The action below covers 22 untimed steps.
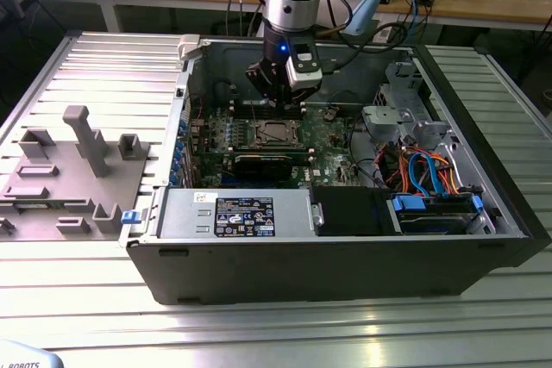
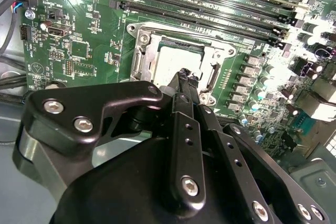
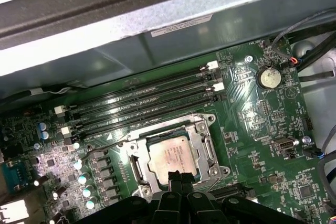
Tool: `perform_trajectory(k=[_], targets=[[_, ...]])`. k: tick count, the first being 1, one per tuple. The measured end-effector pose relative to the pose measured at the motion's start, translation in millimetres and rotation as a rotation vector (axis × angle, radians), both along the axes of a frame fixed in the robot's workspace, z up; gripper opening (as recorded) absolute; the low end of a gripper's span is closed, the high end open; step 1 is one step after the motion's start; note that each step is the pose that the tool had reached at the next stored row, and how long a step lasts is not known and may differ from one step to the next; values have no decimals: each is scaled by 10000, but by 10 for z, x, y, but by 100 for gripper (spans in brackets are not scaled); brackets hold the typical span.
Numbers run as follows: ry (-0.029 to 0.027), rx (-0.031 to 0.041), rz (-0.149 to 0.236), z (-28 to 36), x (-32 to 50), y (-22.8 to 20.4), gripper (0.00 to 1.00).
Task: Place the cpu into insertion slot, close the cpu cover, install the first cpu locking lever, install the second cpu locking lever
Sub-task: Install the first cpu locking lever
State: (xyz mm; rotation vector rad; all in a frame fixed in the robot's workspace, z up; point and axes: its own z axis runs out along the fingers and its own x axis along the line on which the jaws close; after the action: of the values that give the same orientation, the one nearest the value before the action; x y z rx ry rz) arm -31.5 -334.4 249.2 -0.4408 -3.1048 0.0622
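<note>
The cpu (image 3: pixel 169 155), a silver-grey square chip, lies in the insertion slot (image 3: pixel 137 170) on the green motherboard. The cpu cover (image 3: pixel 207 148), a silver frame, lies flat around the chip. A thin wire locking lever (image 3: pixel 98 150) curves out from the slot's corner, beside the memory slots. My gripper (image 3: pixel 178 174) hangs just over the cover's edge with its black fingers pressed together and nothing between them. The second wrist view shows the fingertips (image 2: pixel 185 75) at the rim of the cpu (image 2: pixel 173 56). In the exterior view the gripper (image 1: pixel 278 102) is right above the slot (image 1: pixel 274 133).
The motherboard (image 1: pixel 332 140) lies inside an open computer case (image 1: pixel 500 221). Long black memory slots (image 3: pixel 142 100) run beside the socket. A power supply (image 1: pixel 233 213), drive bay and coloured cables (image 1: pixel 423 170) crowd the case. A grey fixture block (image 1: pixel 78 170) stands outside on the exterior view's left.
</note>
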Motion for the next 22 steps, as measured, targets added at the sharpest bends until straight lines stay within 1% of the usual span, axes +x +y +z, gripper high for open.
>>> perform_trajectory(k=[22], targets=[[0,0,346,0,0,0,11]])
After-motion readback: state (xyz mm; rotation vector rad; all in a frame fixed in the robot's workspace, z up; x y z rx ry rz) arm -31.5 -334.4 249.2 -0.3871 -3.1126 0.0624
